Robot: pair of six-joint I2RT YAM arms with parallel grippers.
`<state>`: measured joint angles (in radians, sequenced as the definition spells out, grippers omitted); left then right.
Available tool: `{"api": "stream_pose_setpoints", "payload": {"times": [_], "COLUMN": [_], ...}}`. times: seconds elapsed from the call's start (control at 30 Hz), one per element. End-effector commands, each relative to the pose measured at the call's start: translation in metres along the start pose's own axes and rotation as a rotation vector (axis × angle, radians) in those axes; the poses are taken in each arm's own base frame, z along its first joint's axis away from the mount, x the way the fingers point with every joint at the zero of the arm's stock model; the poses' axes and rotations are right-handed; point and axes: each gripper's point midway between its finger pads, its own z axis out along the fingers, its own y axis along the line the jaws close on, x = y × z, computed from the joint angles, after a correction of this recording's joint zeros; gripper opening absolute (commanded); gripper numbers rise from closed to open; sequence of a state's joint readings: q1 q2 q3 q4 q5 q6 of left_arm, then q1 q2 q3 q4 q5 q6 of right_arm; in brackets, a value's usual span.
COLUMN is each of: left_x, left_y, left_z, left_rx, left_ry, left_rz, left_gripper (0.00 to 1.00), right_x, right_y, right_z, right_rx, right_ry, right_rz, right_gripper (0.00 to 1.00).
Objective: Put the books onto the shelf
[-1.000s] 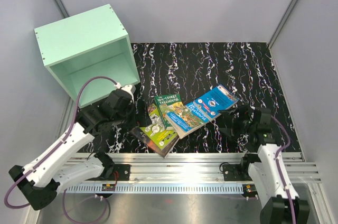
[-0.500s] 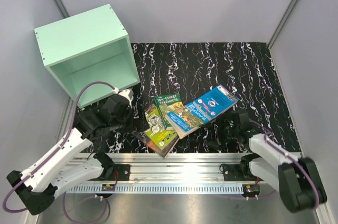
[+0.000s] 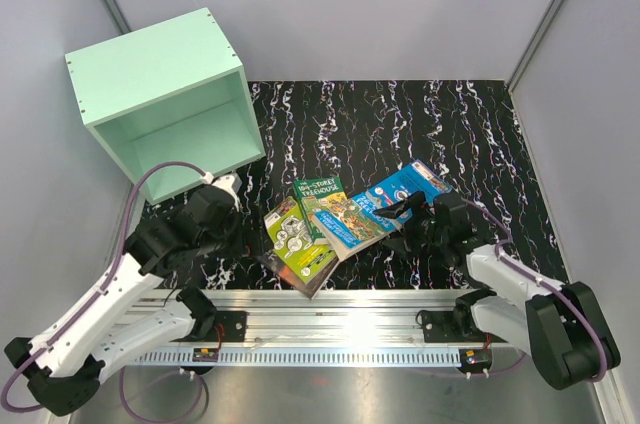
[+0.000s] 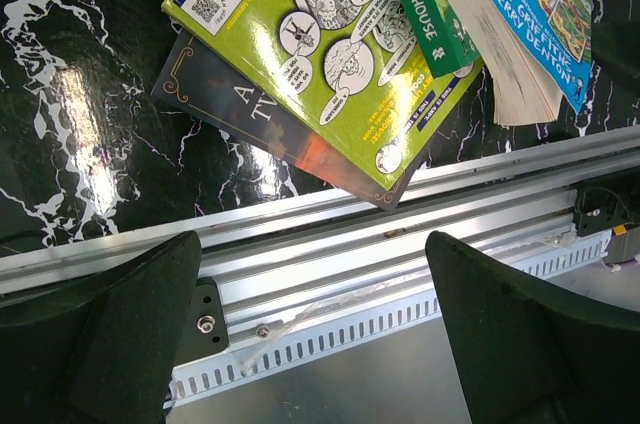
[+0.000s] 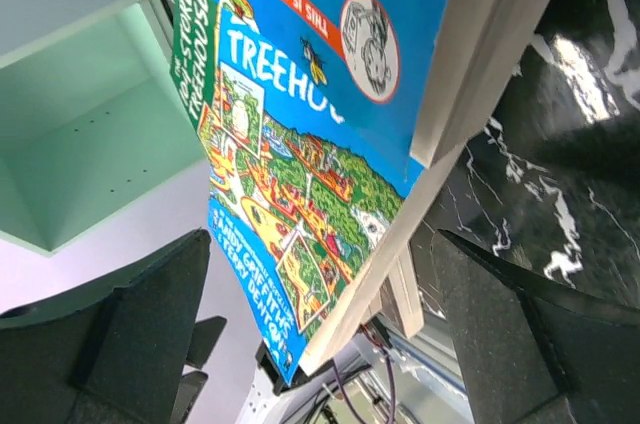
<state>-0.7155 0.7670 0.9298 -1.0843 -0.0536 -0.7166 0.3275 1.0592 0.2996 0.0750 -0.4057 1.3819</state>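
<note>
On the near half of the marbled table (image 3: 400,124), the books lie in an overlapping fan between the two arms. The left gripper (image 3: 232,234) hangs just left of the fan with its jaws spread wide and holding nothing. Its wrist view looks down on the lime-green book (image 4: 330,54), the dark book (image 4: 215,94) beneath it and the metal rail (image 4: 330,274).

The right gripper (image 3: 402,208), also spread wide, sits at the near edge of the bright blue book (image 3: 410,187). In its wrist view, the blue-green Treehouse book (image 5: 300,194) fills the gap between the fingers (image 5: 130,334); contact cannot be told.

The lime-green book's long axis runs from far-left to near-right, the bright blue one's from near-left to far-right. The green Storey Treehouse book (image 3: 318,194) lies between them.

The mint-green shelf (image 3: 150,74) stands at the far left, its open face turned toward the table.
</note>
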Motion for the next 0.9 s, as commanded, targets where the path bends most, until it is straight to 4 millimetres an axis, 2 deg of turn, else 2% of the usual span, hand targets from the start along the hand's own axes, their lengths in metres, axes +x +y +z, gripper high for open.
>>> {"api": "stream_pose_setpoints", "payload": {"times": [0.0,0.1,0.27,0.4,0.43,0.47,0.57,0.67,0.73,0.77,0.83,0.87], "left_x": [-0.003,-0.002,-0.001,0.004,0.005,0.006,0.007,0.006,0.004,0.005,0.003,0.002], "left_y": [0.001,0.001,0.003,0.007,0.008,0.008,0.009,0.009,0.008,0.008,0.004,0.002], "left_z": [-0.005,-0.006,-0.008,-0.007,-0.007,-0.007,-0.006,-0.008,-0.008,-0.007,-0.006,-0.005], "left_rx": [0.003,-0.001,-0.012,-0.034,-0.038,-0.039,-0.045,-0.043,-0.036,-0.036,-0.011,-0.002], "left_ry": [-0.03,-0.025,-0.019,0.002,0.013,0.017,0.024,0.016,0.007,0.009,-0.001,-0.006], "left_rz": [-0.023,-0.027,-0.022,-0.029,-0.028,-0.028,-0.024,-0.02,-0.018,-0.015,-0.012,-0.009], "left_gripper": [0.99,0.99,0.99,0.99,0.99,0.99,0.99,0.99,0.99,0.99,0.99,0.99], "right_x": [-0.005,0.0,0.011,0.01,0.011,0.01,0.01,0.013,0.014,0.013,0.017,0.017], "right_y": [-0.004,-0.027,-0.043,-0.034,-0.032,-0.029,-0.027,-0.027,-0.025,-0.017,-0.015,-0.005], "right_z": [0.009,0.029,0.045,0.053,0.054,0.055,0.051,0.037,0.03,0.026,0.01,0.004], "right_rx": [-0.034,0.017,0.059,0.052,0.047,0.043,0.044,0.085,0.097,0.091,0.115,0.103], "right_ry": [-0.026,0.044,0.088,0.093,0.095,0.096,0.091,0.081,0.078,0.07,0.069,0.061], "right_rz": [0.022,0.045,0.039,0.015,0.009,0.006,-0.008,-0.043,-0.101,-0.123,-0.167,-0.189], "right_gripper": [1.0,1.0,0.98,0.84,0.73,0.68,0.45,0.33,0.28,0.26,0.25,0.25]}}
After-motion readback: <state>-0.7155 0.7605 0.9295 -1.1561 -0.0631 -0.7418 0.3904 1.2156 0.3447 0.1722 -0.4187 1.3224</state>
